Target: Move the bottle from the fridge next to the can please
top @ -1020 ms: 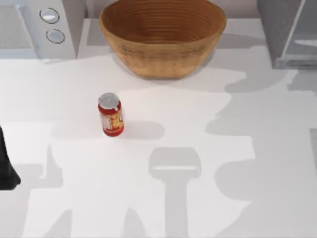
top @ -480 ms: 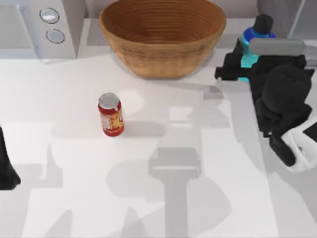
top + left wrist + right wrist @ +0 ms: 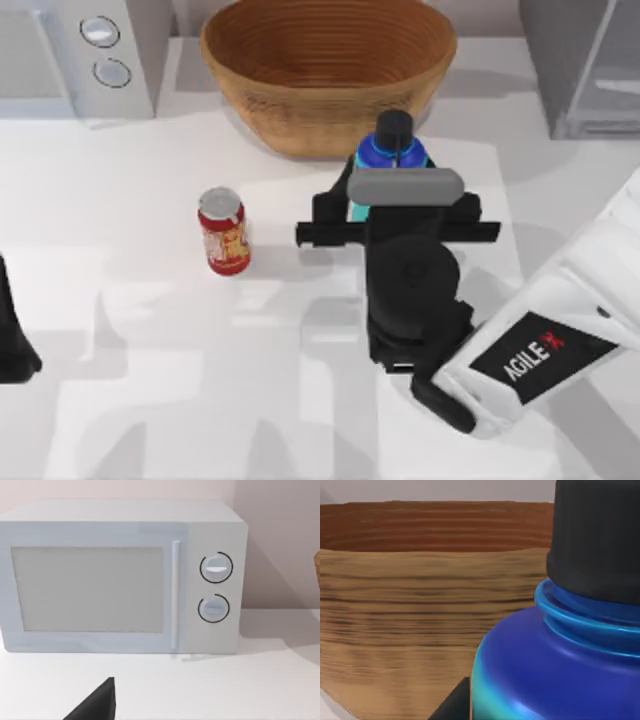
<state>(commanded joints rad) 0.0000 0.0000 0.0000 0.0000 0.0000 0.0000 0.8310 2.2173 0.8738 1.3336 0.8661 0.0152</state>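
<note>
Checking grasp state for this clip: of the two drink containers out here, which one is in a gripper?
The bottle, turquoise with a black cap, sits in the right gripper just in front of the basket. The red can stands free on the table, untouched.

You have the bottle (image 3: 390,150) upright in the right gripper (image 3: 400,205), its black cap and blue shoulder rising just beyond the claw, close to the camera in the right wrist view (image 3: 560,670). The red can (image 3: 224,232) stands upright well to the claw's left. The grey fridge (image 3: 580,65) sits far off to its right, at the back.
</note>
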